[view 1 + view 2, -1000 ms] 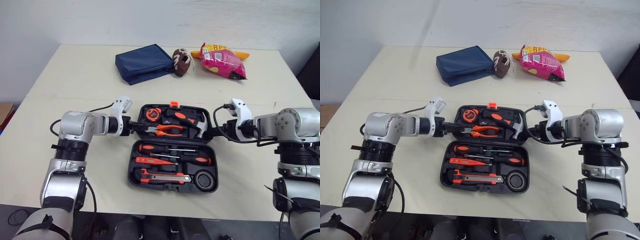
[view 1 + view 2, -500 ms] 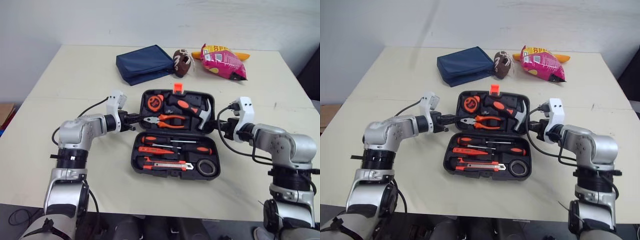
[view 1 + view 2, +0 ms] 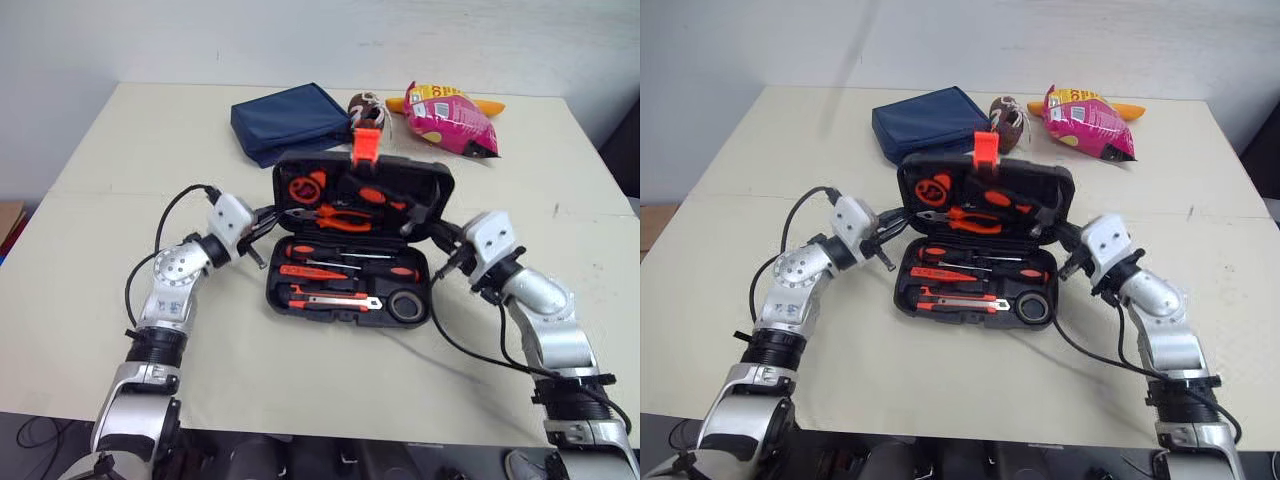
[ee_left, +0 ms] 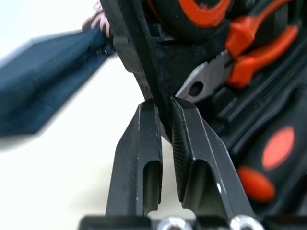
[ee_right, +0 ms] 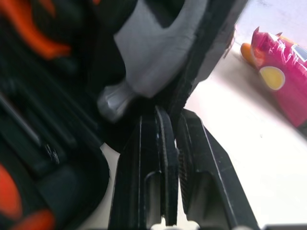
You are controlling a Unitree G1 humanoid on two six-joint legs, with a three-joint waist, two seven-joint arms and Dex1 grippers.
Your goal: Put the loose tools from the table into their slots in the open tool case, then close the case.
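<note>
Left gripper (image 3: 268, 216) and right gripper (image 3: 443, 236) point inward, both clamped.

A wide cream-coloured matte counter (image 3: 120, 150) takes up most of the frame, its far edge running across the upper part. A faint straight seam (image 3: 100, 192) crosses its top from side to side. Behind it, along the top of the frame, stands a plain whitish wall (image 3: 300, 40), evenly and softly lit. At the left edge, beside the counter, sits a brown boxy shape (image 3: 8, 218), too cropped to identify. A dark shape (image 3: 627, 140) cuts into the right edge. Below the counter's front edge, the floor (image 3: 300, 462) at the bottom of the frame is dark.
</note>
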